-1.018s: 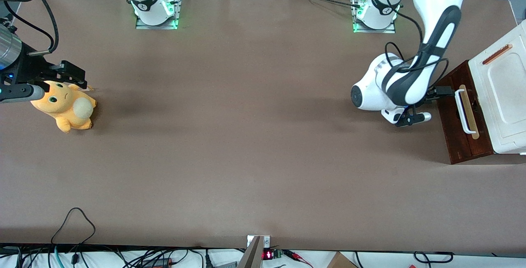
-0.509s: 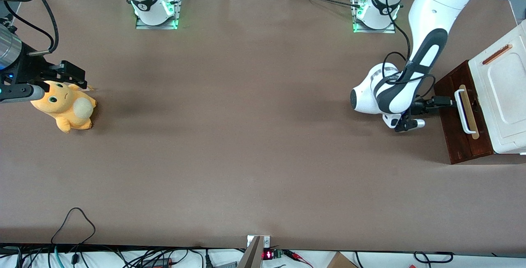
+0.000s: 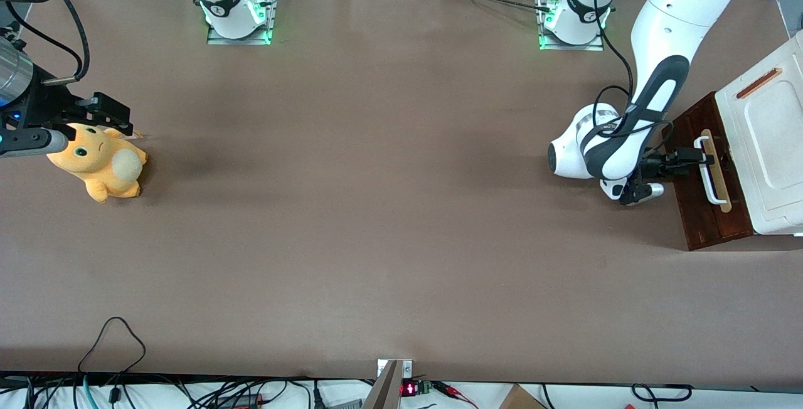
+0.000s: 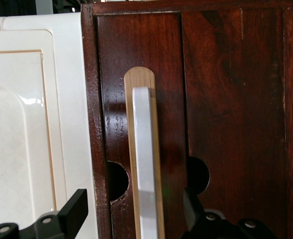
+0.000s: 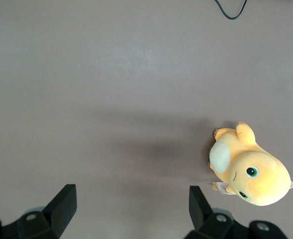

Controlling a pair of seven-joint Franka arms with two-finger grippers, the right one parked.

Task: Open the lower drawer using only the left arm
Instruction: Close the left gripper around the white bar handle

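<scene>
A: One drawer matters here. We find the lower drawer (image 3: 706,177) at the working arm's end of the table, its dark red-brown front standing out from under the white cabinet (image 3: 768,139). It looks barely out, if at all; we judge the pull not yet made.

B: And the handle?

A: The white loop handle (image 4: 145,164) lies on a pale wood strip (image 4: 158,149), smooth and rounded at its end, against glossy, grained wood. Its long axis runs across the line of the gripper's reach, so the fingers can straddle it.

B: Where do we place the gripper?

A: The gripper (image 3: 701,157) of the left arm (image 3: 652,76) sits right at the handle, with the drawer directly ahead of it. In the wrist view its two black fingers (image 4: 74,211) stand wide apart, one on each side of the bar, holding nothing.

B: So what does the next move turn on?

A: In our judgement, on closing across the bar, then drawing straight back, away from the cabinet. Two half-round cutouts (image 4: 117,180) flank the strip, leaving room for the fingertips.

B: Anything else on the table?

A: Well apart, toward the parked arm's end, lies a soft orange plush toy (image 3: 100,164) on the matte brown table (image 3: 376,208).
</scene>
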